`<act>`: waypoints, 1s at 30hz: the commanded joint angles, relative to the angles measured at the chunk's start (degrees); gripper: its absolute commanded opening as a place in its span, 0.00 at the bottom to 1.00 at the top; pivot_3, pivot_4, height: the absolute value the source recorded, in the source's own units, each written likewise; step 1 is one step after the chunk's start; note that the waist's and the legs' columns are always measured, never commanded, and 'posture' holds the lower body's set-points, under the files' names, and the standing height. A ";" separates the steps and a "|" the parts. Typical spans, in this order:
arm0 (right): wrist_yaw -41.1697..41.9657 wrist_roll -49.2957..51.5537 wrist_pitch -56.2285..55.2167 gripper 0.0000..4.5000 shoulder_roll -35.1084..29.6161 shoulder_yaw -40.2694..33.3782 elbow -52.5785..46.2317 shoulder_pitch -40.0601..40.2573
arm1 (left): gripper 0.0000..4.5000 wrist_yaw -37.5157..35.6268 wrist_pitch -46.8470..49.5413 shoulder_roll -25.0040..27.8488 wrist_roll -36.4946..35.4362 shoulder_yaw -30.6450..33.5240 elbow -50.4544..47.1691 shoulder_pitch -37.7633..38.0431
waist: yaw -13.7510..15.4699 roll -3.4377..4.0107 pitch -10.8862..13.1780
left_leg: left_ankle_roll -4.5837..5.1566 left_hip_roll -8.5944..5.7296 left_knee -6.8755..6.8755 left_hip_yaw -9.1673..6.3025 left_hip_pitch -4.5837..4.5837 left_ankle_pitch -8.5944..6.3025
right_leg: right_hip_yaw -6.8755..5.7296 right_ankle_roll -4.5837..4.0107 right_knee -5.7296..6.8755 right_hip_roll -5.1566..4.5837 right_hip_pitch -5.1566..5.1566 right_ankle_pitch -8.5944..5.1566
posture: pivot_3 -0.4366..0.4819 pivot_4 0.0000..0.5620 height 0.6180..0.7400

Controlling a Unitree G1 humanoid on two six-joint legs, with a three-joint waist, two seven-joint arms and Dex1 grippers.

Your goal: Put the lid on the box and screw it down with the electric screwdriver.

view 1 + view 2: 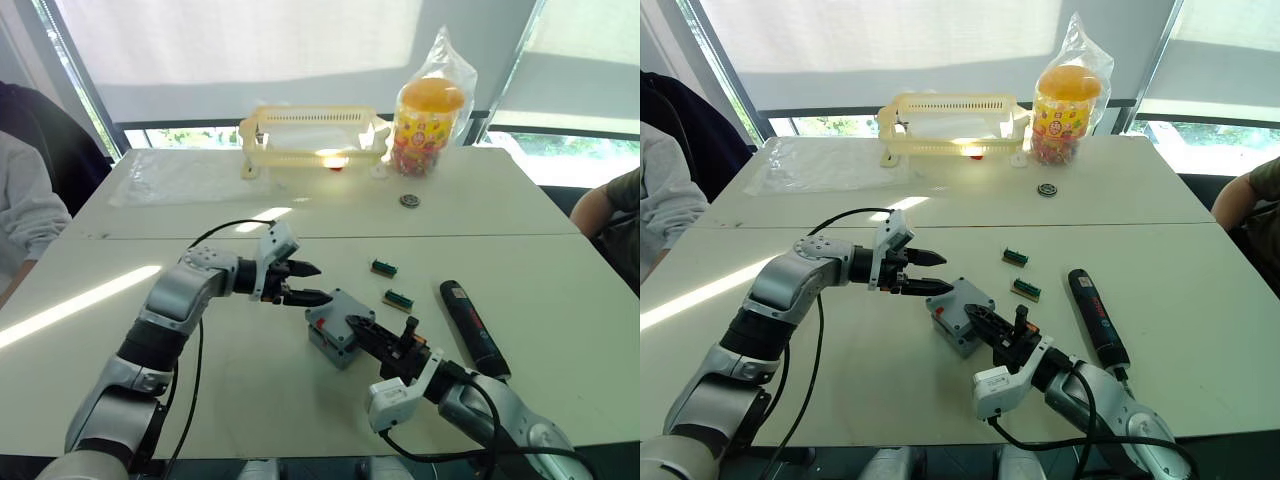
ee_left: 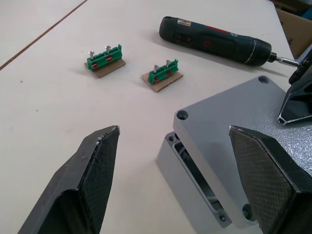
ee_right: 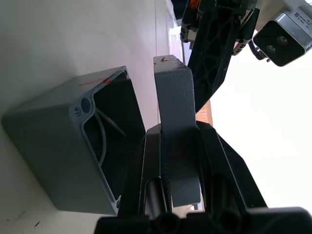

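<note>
Your right gripper point(image 1: 383, 338) has its jaws clamped on the lid point(image 3: 176, 141), held tilted over the box point(image 3: 58, 146), which sits mid-table point(image 1: 240, 380); your left gripper point(image 1: 305, 283) hovers just beside the box, jaws spread wide, holding nothing; the electric screwdriver point(image 1: 474, 327) lies to the right, untouched.

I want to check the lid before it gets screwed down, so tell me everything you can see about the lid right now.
The lid is a thin, flat, square grey plate of matt, textured plastic with a round screw hole at each visible corner. The right gripper is shut on one edge of it and holds it tilted over the box, not seated: the box's hollow still shows beneath it. The left gripper hangs open beside it, not touching. A small red mark shows on the lid's left edge.
</note>
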 commanded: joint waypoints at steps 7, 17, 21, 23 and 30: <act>-0.78 -0.02 -0.72 0.05 0.20 0.45 0.43 -0.68 | 0.82 -0.47 -2.83 -0.11 1.54 -2.56 -2.36 1.13 | -0.02 0.00 0.00 | 0.00 0.00 -0.01 0.00 0.00 0.00 | 0.00 0.00 0.00 0.00 -0.01 0.00 | 0.48 0.27 1.00; -0.78 -0.01 -1.15 0.05 -0.70 0.70 2.06 0.11 | 0.82 -0.97 -5.66 -0.42 3.73 -5.69 -3.15 2.36 | 0.02 0.00 0.00 | 0.00 0.00 0.00 0.00 0.01 0.00 | 0.01 -0.01 -0.01 -0.01 0.01 0.00 | 0.48 0.27 1.00; -1.22 -0.01 -1.34 0.05 -1.02 0.74 2.67 -0.04 | 0.82 -1.04 -7.07 -0.34 5.29 -7.24 -3.22 2.75 | 0.01 0.01 0.00 | 0.00 0.00 -0.01 0.00 0.01 0.00 | 0.00 -0.01 -0.01 -0.01 0.01 0.00 | 0.48 0.27 1.00; -1.32 0.05 -1.38 0.05 -1.08 0.79 2.87 -0.06 | 0.82 -1.06 -8.11 -0.18 6.49 -8.14 -2.94 2.88 | 0.05 0.00 -0.01 | 0.00 0.00 -0.01 0.00 0.01 0.00 | 0.00 -0.01 -0.01 -0.01 0.02 0.00 | 0.48 0.27 1.00; -2.48 0.03 -1.33 0.48 -1.28 -0.06 2.91 0.18 | 0.82 -0.91 -10.22 0.14 9.39 -10.79 -2.12 4.78 | 0.03 -0.08 -0.10 | 0.00 0.00 -0.01 0.01 0.04 0.00 | 0.01 -0.02 -0.03 -0.01 0.05 -0.01 | 0.48 0.27 1.00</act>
